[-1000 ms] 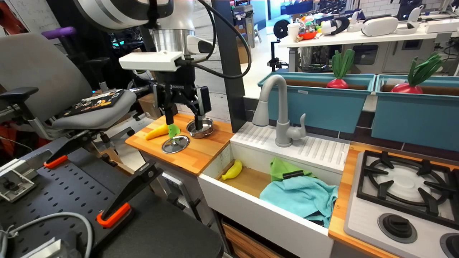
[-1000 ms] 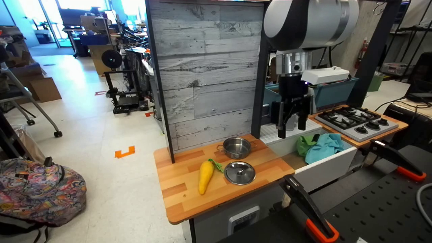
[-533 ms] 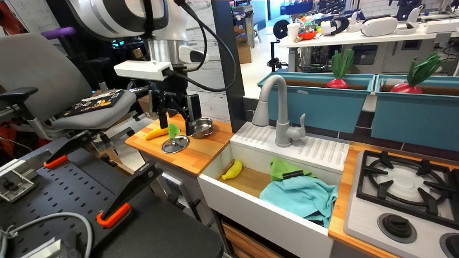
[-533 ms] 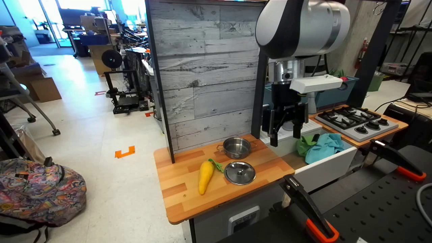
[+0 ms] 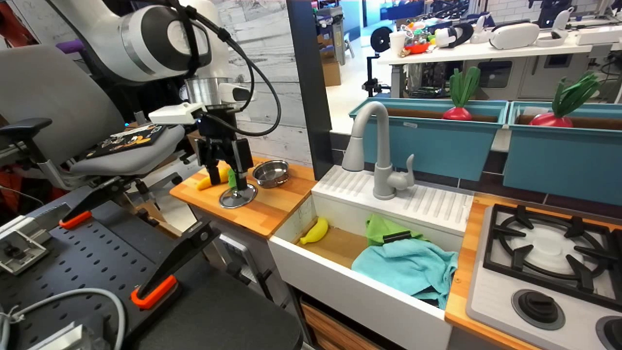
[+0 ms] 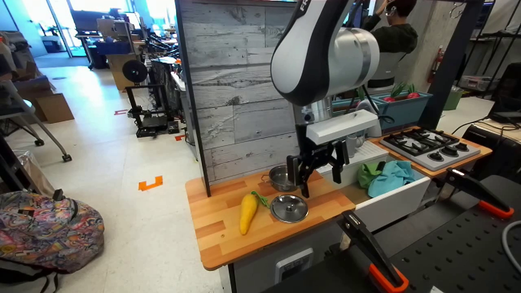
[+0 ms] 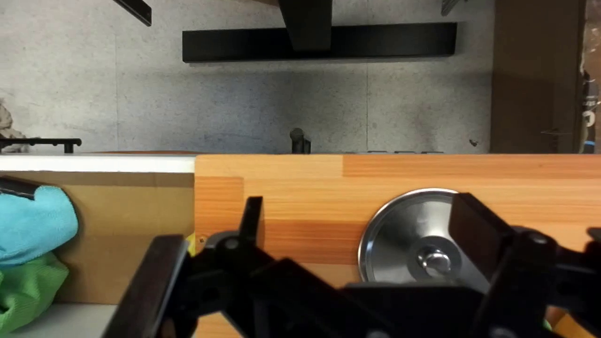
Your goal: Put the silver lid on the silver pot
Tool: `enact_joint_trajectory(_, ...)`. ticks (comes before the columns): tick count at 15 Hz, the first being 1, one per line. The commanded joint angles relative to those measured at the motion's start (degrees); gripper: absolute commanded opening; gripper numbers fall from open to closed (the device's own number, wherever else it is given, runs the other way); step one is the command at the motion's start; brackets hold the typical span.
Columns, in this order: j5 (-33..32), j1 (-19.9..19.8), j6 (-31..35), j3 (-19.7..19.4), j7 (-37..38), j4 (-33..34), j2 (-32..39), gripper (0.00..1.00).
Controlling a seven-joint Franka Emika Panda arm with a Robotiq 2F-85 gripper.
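Note:
The silver lid lies flat, knob up, on the wooden counter; it shows in both exterior views (image 5: 247, 197) (image 6: 289, 209) and in the wrist view (image 7: 399, 244). The silver pot stands uncovered behind it near the wall panel, in both exterior views (image 5: 273, 182) (image 6: 280, 185); the gripper hides part of it in an exterior view, and the wrist view does not show it. My gripper (image 5: 228, 183) (image 6: 320, 186) (image 7: 358, 211) is open and empty, pointing down above the counter by the lid. In the wrist view the lid's knob shows between the fingers, closer to the right one, which covers part of the lid.
A yellow vegetable with green leaves (image 6: 248, 213) lies beside the lid. The sink (image 5: 359, 296) beside the counter holds a banana (image 5: 316, 231) and blue and green cloths (image 5: 408, 262). A grey faucet (image 5: 384, 155) stands behind it. A wood-look panel (image 6: 252, 89) closes the counter's back.
My gripper has moved down and away from the sink toward the lid, and the arm has tilted somewhat. The gripper stays open. The lid and the pot have not moved.

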Motion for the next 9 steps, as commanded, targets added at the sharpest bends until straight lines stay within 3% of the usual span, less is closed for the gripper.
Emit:
enact_joint_trajectory(1, -3.9, 5.7, 4.1, -4.0, 8.9, 4.5, 5.2, 1.00)
enact_joint_trajectory(9, -5.5, 14.1, 18.5, -10.7, 17.1, 7.3, 12.9, 1.00)
